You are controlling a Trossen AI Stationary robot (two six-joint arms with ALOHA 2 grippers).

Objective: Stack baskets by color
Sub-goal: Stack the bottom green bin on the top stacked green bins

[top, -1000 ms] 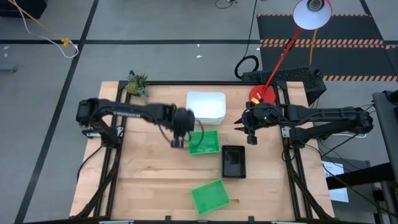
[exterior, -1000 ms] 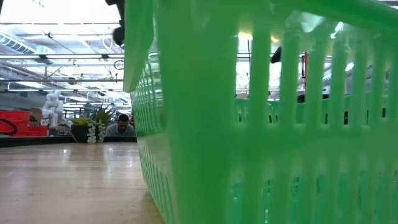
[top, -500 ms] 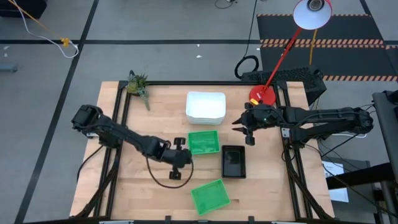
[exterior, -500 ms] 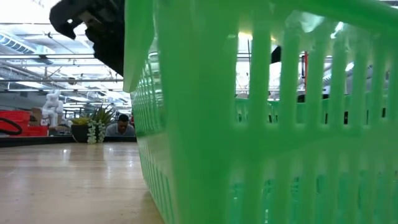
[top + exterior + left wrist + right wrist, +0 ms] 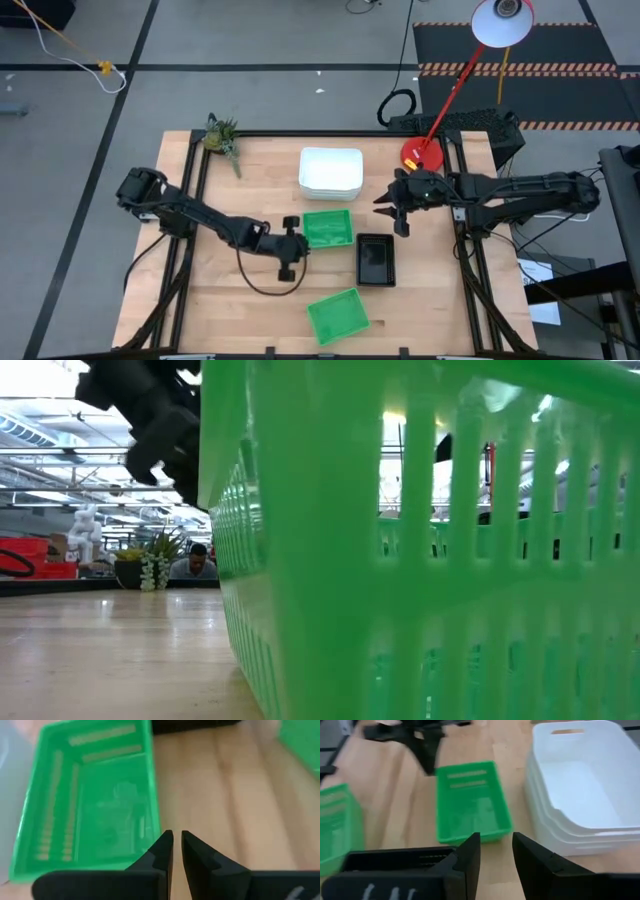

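A stack of white baskets point(image 5: 330, 172) stands at the far middle of the table. A green basket point(image 5: 328, 228) sits just in front of it, with a black basket point(image 5: 375, 260) to its right. Another green basket point(image 5: 337, 315) lies near the front edge and fills the low view point(image 5: 420, 560). My left gripper point(image 5: 298, 246) hovers shut and empty at the middle green basket's near left corner point(image 5: 150, 845). My right gripper point(image 5: 393, 208) hangs open and empty to the right of the white stack point(image 5: 575, 785).
A small potted plant point(image 5: 221, 134) stands at the far left corner and a red lamp base point(image 5: 421, 153) at the far right. Bare wood point(image 5: 230, 300) lies left of the baskets. A person sits in the room behind the table point(image 5: 195, 563).
My left gripper has swung from beside the white stack toward the near edge and sunk lower. It now points at the middle green basket from the left. Its fingers have stayed shut. The baskets have not moved.
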